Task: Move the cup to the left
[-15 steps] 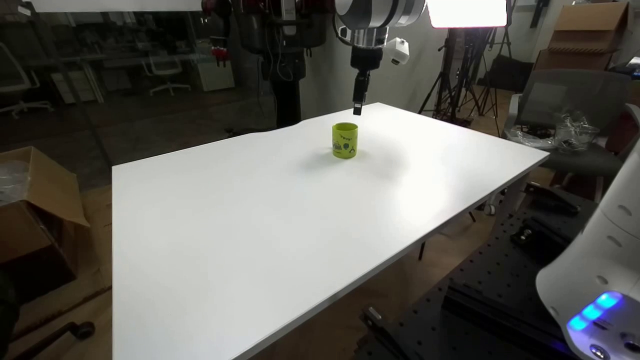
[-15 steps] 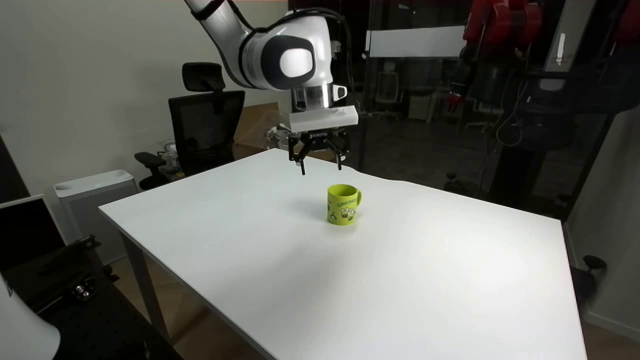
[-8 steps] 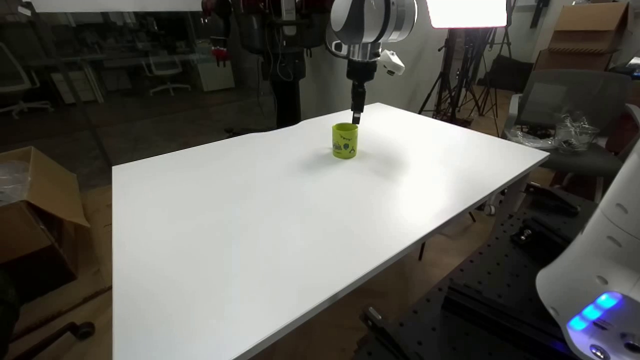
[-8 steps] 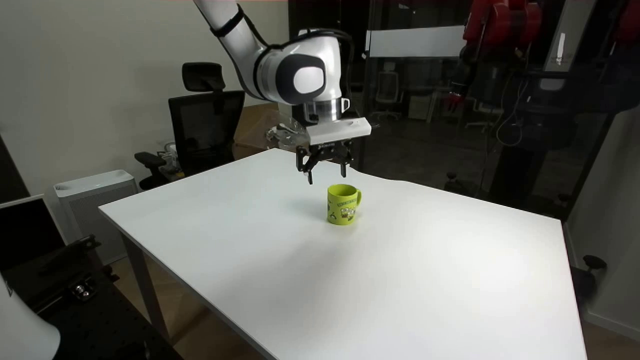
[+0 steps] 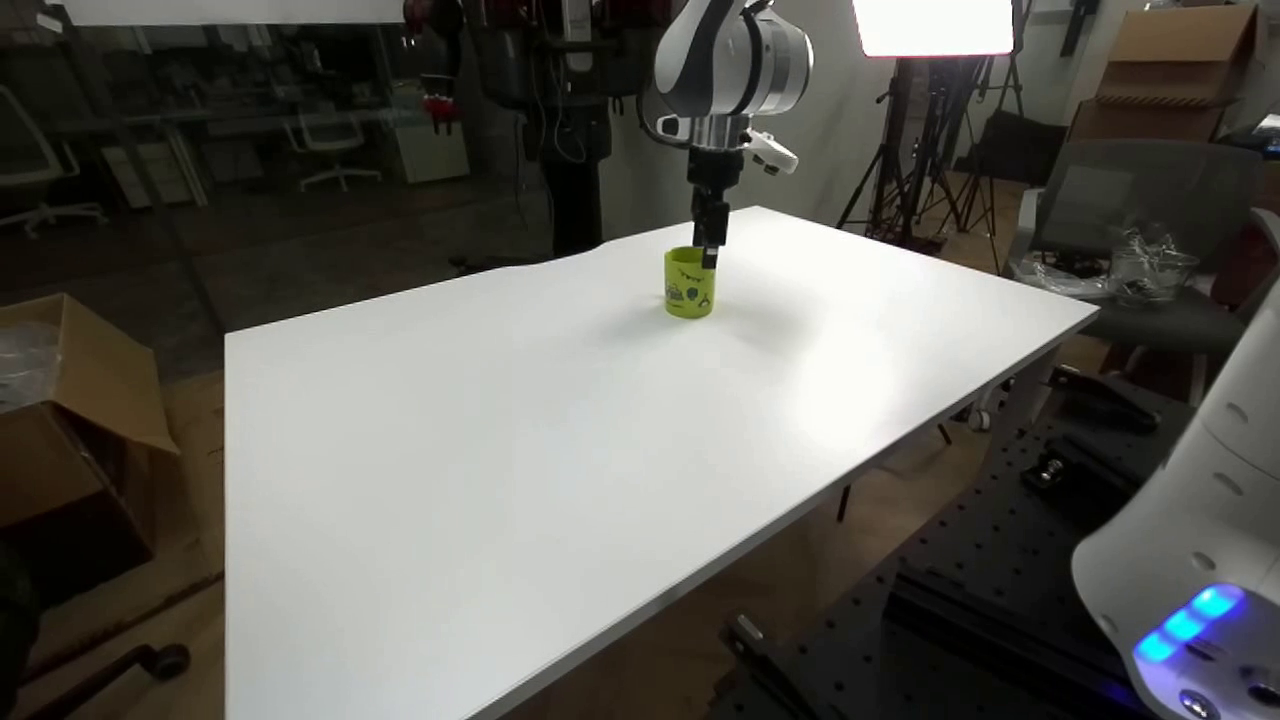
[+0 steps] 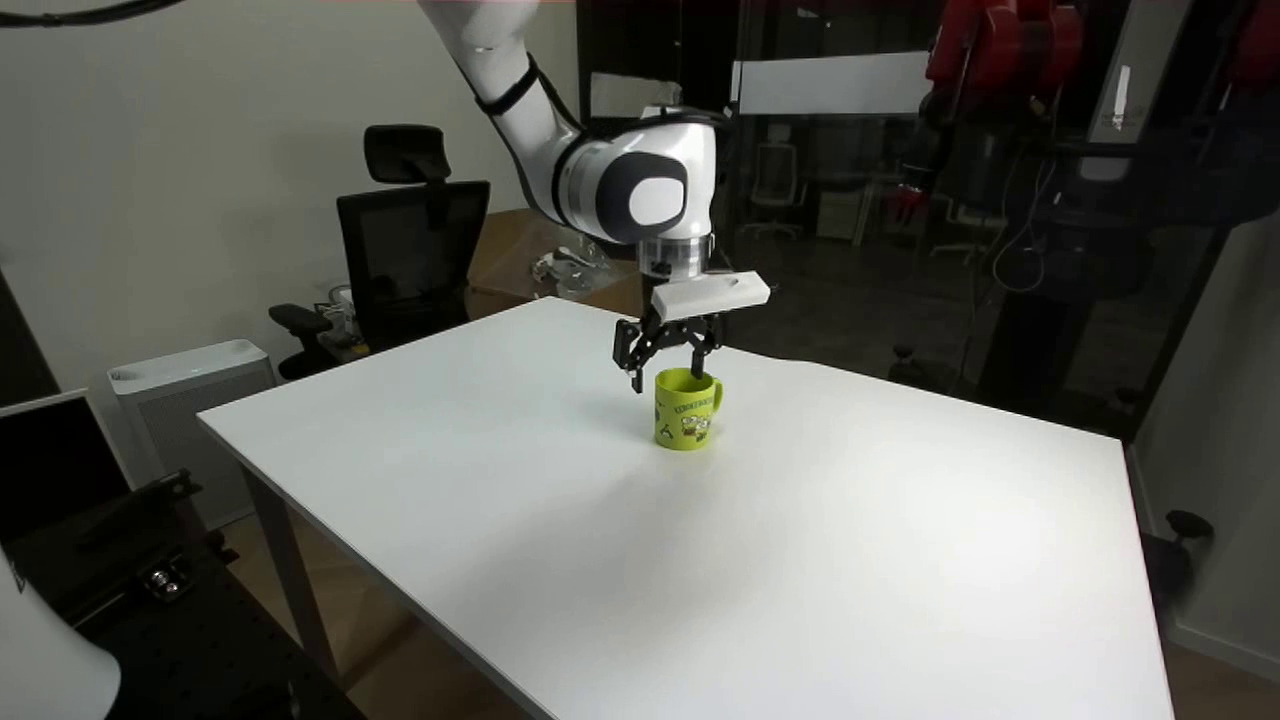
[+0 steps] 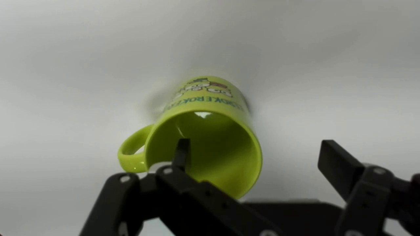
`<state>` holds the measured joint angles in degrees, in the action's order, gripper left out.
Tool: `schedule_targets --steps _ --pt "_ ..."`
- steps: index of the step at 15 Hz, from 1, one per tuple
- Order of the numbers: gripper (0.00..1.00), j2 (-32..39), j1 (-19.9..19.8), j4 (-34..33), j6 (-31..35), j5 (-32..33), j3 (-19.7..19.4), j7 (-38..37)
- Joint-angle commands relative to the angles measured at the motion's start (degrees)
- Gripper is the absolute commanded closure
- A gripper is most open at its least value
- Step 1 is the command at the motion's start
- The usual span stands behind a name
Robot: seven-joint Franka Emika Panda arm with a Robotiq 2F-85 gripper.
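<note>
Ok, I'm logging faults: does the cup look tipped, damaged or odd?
Nothing stands out: the cup sits upright on the table, with no spill or damage showing, though the end effector hides part of it.

Cup (image 6: pixel 684 420): one, with a single handle (image 7: pixel 133 162).
Gripper (image 7: pixel 255 142): one, with two fingers (image 7: pixel 341 165).
White robot arm (image 6: pixel 655 190): just the one.
White table (image 5: pixel 480 460): one.
Lit panel (image 5: pixel 935 25): one, in an exterior view.
Tripods (image 5: pixel 897 160): more than one; they overlap too much for me to count.
Chairs (image 5: pixel 1145 210): three I can pick out in an exterior view, two of them dim in the background.
High-backed black chair (image 6: pixel 415 250): one, in an exterior view; whether it is among those three I can't tell.
White floor unit (image 6: pixel 195 430): one.
Perforated black board (image 5: pixel 870 620): one, in an exterior view.
</note>
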<state>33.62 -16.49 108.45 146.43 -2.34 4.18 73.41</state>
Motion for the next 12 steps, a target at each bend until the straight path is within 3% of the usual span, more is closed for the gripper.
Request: schedule_targets --steps 1,6,7,8,12 --pt "0.00 3.9 -0.4 -5.6 -3.5 -0.3 1.2 2.5" --pt "0.00 7.2 0.7 -8.6 -5.7 0.3 0.9 2.4" --pt "0.25 7.6 0.7 -9.0 -5.8 0.3 1.0 2.4" --pt "0.26 7.8 1.1 -9.1 -5.3 0.7 0.4 1.6" --pt "0.55 7.9 2.8 -9.2 -2.4 2.1 -1.6 -1.7"
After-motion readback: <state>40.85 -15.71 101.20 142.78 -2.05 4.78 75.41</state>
